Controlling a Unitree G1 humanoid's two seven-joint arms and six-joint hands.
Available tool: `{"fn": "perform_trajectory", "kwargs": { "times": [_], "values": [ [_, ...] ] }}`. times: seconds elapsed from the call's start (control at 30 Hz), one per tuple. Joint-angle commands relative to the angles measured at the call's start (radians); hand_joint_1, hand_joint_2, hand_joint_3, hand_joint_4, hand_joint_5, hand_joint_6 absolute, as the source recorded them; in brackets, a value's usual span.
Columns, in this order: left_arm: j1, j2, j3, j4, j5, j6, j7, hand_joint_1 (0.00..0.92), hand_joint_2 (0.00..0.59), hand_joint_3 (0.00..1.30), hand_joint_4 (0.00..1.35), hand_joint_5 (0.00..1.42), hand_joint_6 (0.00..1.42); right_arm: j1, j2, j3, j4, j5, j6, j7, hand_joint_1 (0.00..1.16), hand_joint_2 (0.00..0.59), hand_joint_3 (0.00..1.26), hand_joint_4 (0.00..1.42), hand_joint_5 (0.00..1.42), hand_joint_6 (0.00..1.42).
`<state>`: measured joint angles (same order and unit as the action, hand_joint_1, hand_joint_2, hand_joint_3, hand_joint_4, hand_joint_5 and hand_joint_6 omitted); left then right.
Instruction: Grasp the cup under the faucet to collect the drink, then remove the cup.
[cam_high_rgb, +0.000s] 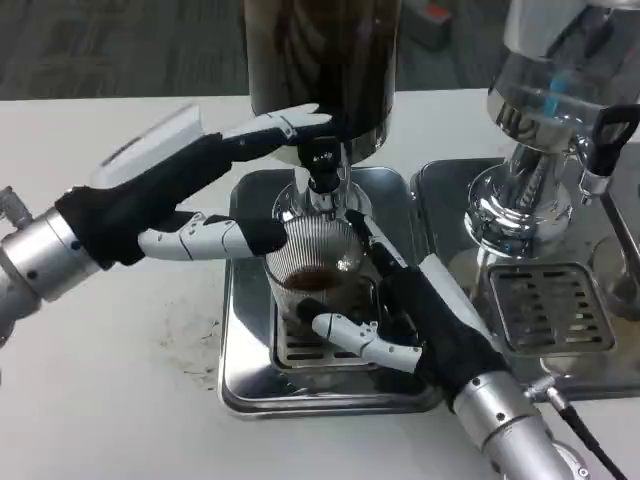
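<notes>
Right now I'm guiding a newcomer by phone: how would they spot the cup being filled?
Find the dark drink dispenser at the top centre, above the left metal drip tray. Under its faucet stands the cup, held by the right hand: clear, ribbed, with brown liquid inside.

no readable text, label or number anywhere

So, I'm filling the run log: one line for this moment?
left hand on black faucet lever | right hand holds ribbed clear cup | dark drink inside
</notes>
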<state>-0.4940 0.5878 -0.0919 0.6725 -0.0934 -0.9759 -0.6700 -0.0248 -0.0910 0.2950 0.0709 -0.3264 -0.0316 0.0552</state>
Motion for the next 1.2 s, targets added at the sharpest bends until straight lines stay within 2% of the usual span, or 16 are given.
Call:
{"fn": "perform_trajectory", "kwargs": {
  "times": [0.03, 0.83, 1.03, 1.2],
  "values": [
    [0.028, -0.009, 0.031, 0.041, -0.034, 0.051, -0.017, 0.000, 0.114, 0.22, 0.09, 0.09, 0.13, -0.009, 0.002, -0.003, 0.003, 0.009, -0.016, 0.000, 0.52, 0.202, 0.00, 0.00, 0.00, 0.00],
    [0.111, -0.054, 0.189, 0.059, -0.125, 0.157, -0.024, 0.000, 0.133, 0.29, 0.19, 0.15, 0.18, -0.012, -0.001, 0.003, -0.003, -0.008, -0.007, -0.004, 0.52, 0.196, 0.00, 0.00, 0.00, 0.00],
    [0.131, -0.057, 0.212, 0.060, -0.126, 0.172, -0.023, 0.000, 0.139, 0.30, 0.20, 0.16, 0.20, -0.018, -0.003, 0.006, 0.000, -0.022, -0.002, -0.009, 0.59, 0.181, 0.00, 0.00, 0.00, 0.00],
    [0.142, -0.054, 0.221, 0.059, -0.131, 0.177, -0.021, 0.000, 0.140, 0.30, 0.20, 0.16, 0.20, -0.020, 0.003, 0.006, 0.002, -0.040, 0.009, -0.020, 0.60, 0.182, 0.00, 0.00, 0.00, 0.00]
  ]
}}
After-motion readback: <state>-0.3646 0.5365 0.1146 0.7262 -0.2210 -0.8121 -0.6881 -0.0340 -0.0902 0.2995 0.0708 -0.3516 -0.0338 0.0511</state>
